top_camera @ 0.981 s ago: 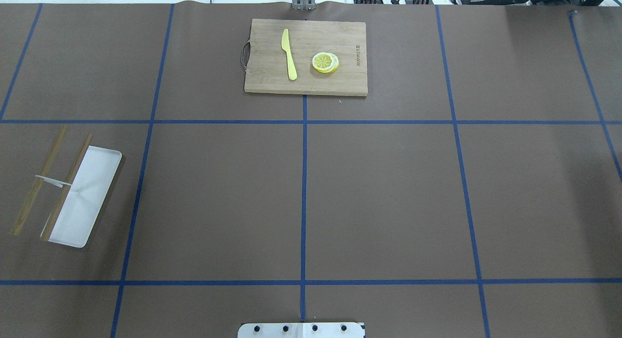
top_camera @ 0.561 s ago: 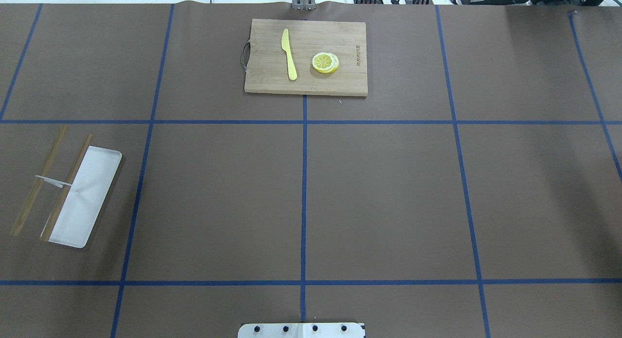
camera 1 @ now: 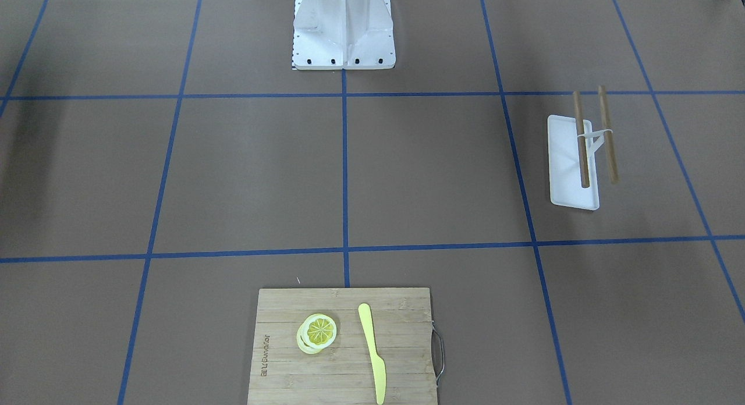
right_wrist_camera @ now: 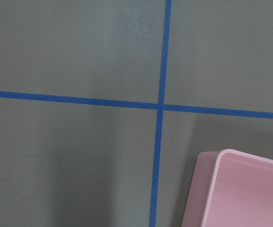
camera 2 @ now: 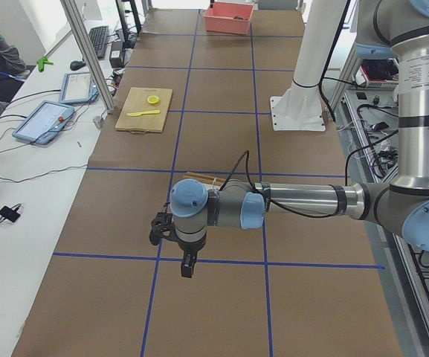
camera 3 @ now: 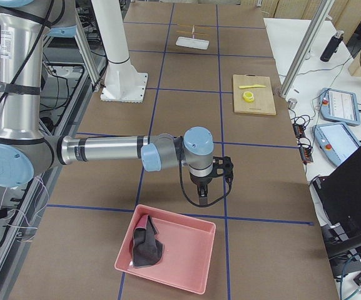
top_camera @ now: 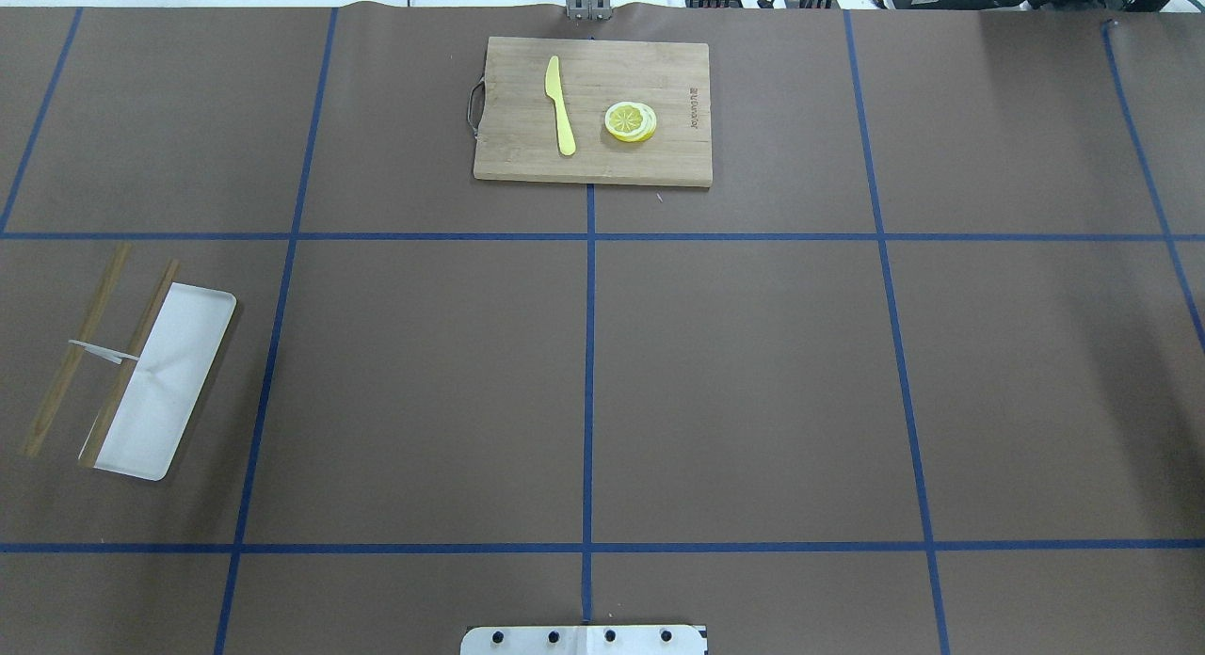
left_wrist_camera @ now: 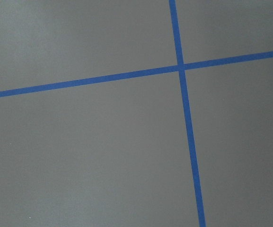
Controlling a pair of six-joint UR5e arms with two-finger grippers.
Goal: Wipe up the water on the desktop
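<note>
The desktop (top_camera: 753, 382) is a matte brown top crossed by blue tape lines; it also shows in the front view (camera 1: 250, 172). No clear water shows on it; the right wrist view shows only a faint curved outline (right_wrist_camera: 30, 165). A dark cloth (camera 3: 146, 245) lies in a pink tray (camera 3: 193, 265). My left gripper (camera 2: 188, 266) hangs over the desktop at the table's left end, seen only in the exterior left view. My right gripper (camera 3: 203, 199) hangs just beyond the pink tray, seen only in the exterior right view. I cannot tell whether either is open or shut.
A bamboo cutting board (top_camera: 593, 109) with a yellow knife (top_camera: 560, 104) and lemon slices (top_camera: 631, 121) lies at the far middle. A white tray (top_camera: 165, 382) with two wooden sticks (top_camera: 75, 349) lies on the left. The robot's base plate (top_camera: 584, 640) is at the near edge.
</note>
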